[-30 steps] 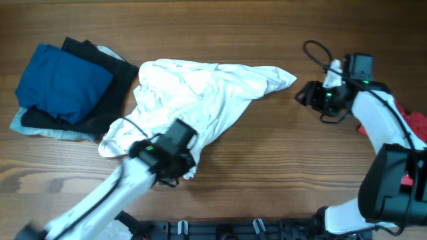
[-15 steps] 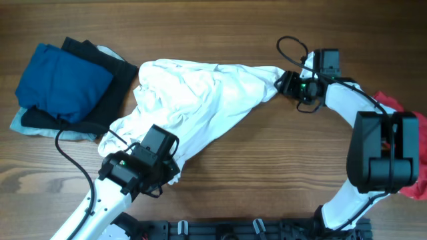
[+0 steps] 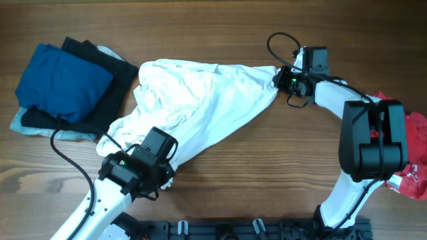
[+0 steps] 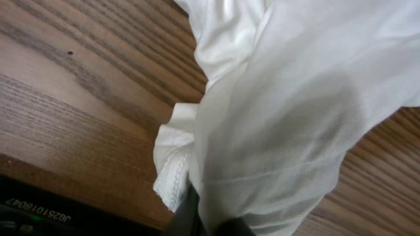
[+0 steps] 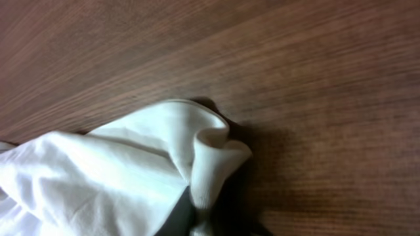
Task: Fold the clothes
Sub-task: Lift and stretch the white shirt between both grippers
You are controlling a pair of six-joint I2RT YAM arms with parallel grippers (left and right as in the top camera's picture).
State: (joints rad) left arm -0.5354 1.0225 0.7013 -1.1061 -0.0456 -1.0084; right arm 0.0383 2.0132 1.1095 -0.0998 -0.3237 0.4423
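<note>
Your shirt lies crumpled mid-table, stretched between both arms. The left gripper is pinching its near hem, and the right gripper is clamped on the far right tip. The only writing is a readable code of letters and digits on the black strip.
</note>
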